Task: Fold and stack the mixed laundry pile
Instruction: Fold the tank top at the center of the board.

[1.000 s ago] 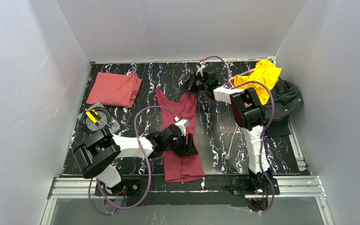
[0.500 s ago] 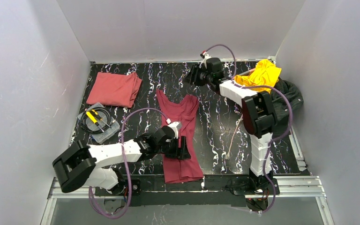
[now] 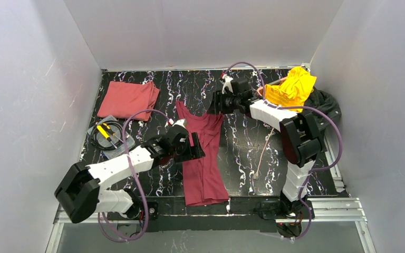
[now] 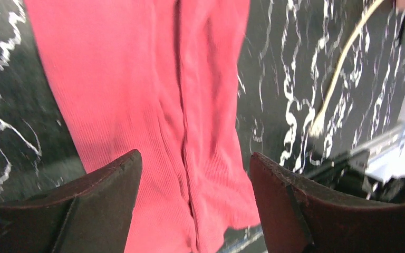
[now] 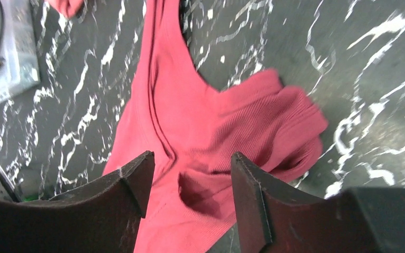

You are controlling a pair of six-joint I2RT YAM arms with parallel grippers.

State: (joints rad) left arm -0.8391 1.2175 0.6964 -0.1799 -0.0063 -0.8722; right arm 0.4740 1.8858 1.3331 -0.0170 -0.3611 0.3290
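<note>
Maroon shirt (image 3: 203, 174) lies narrowed lengthwise mid-counter; left fingers (image 4: 100, 205) and right fingers (image 5: 126, 200) spread wide, empty. Crosswise fold judged due, an end to be gripped.

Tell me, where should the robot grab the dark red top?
Probably the bunched shoulder strap at the dark red top's far right corner, from above: the rest lies flat, while those folds stand up enough to pinch.

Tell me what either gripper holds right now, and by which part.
Nothing held: left gripper and right gripper both stand open above the maroon garment.
</note>
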